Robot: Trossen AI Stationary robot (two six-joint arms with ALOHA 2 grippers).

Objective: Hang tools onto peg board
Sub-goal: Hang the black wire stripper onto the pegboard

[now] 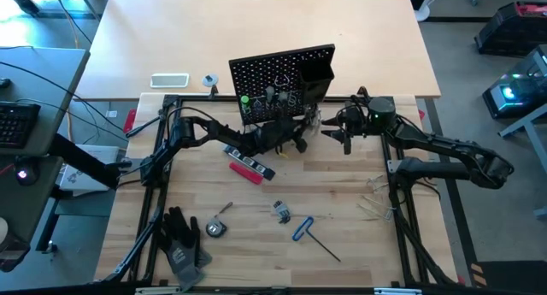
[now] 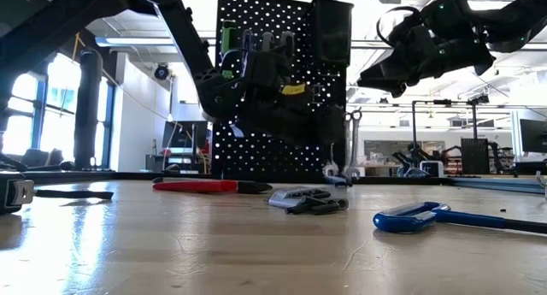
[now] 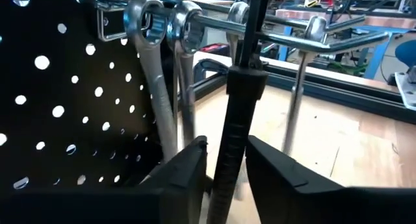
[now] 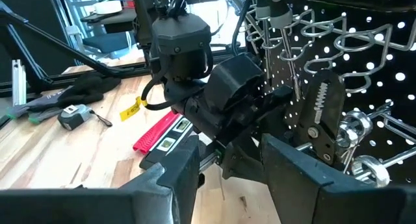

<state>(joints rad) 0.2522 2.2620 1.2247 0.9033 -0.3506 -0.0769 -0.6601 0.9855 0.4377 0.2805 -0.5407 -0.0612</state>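
Note:
The black peg board stands upright at the table's far side. Screwdrivers sit in its ring holders, and silver wrenches hang from a wire peg. Beside them on the same peg hangs a long black ribbed tool. My left gripper is open at the board's front. One finger stands on each side of that tool's lower part, with narrow gaps. My right gripper hovers open to the right, holding nothing.
On the table lie a red-black flat tool, a blue-handled hex key, a small grey tool, a tape measure and black gloves. A black box bin hangs on the board. A white device lies behind it.

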